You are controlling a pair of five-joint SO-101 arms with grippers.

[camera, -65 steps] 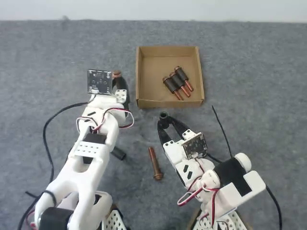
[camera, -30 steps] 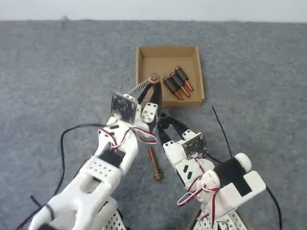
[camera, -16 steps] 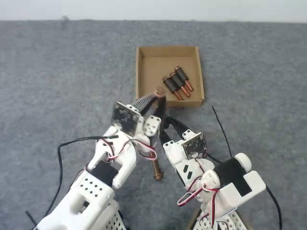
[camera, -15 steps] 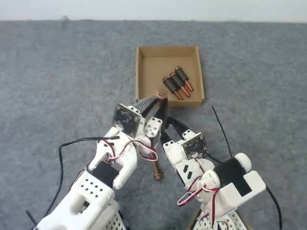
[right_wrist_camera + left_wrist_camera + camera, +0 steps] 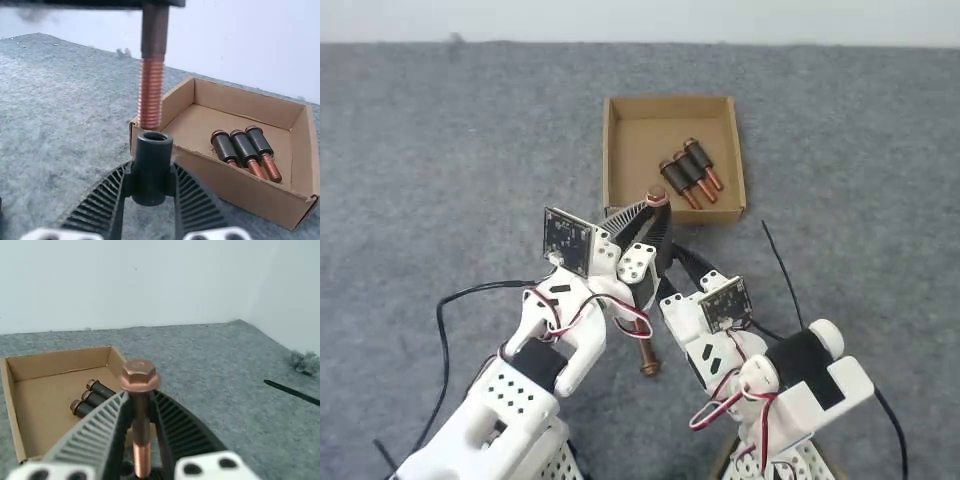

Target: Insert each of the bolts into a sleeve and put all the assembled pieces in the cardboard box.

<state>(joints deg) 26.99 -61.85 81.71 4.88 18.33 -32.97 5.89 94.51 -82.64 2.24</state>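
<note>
Bolt over sleeve, each held upright.
Left hand (image 5: 138, 396) clamped on copper hex-head bolt (image 5: 140, 427), head up, its threaded tip just above the mouth of the black sleeve (image 5: 151, 167) clamped in the right hand (image 5: 150, 174). Cardboard box (image 5: 235, 192) just beyond both hands, three assembled pieces (image 5: 690, 173) inside. Second bolt (image 5: 646, 362) flat on the table (image 5: 440, 150), on the near side of the hands.

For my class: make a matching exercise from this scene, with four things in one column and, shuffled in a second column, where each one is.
Things
1. upright bolt
2. sleeve
3. assembled pieces
4. loose bolt

Places
A. in the box
B. on the table
C. in the left hand
D. in the right hand

Pairs: 1-C, 2-D, 3-A, 4-B
</note>
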